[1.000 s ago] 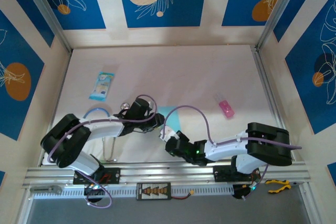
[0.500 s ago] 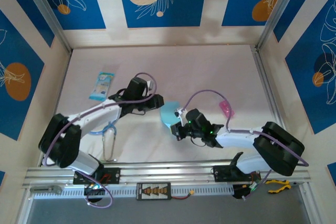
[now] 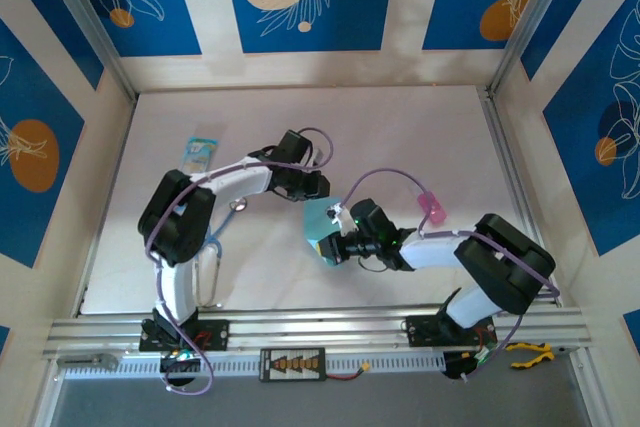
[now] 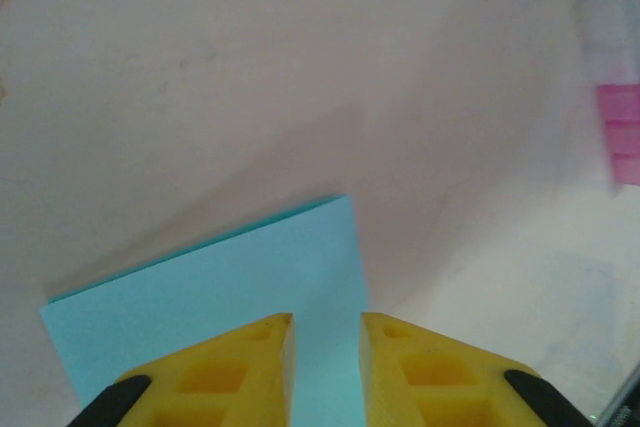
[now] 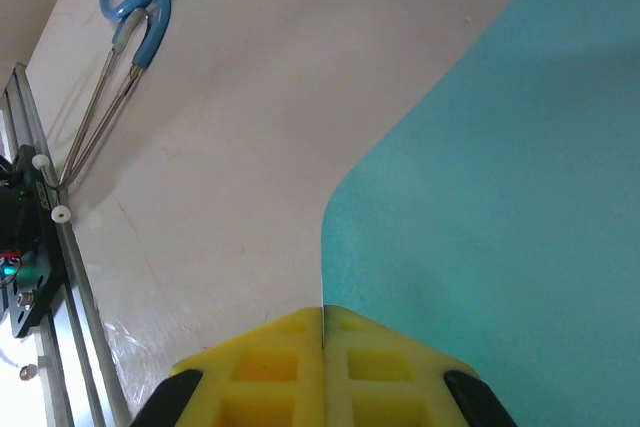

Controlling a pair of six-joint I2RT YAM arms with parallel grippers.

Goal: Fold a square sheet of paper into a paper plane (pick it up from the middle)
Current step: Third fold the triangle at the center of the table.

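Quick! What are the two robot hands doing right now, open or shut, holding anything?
Left gripper: slightly open, at the square sheet of paper, not clamped on it.
Right gripper: shut, pinching that sheet's edge.

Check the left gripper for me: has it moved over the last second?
Yes. The left gripper has moved away from the near rail, toward the far wall and slightly right, ending closer to the pink item.
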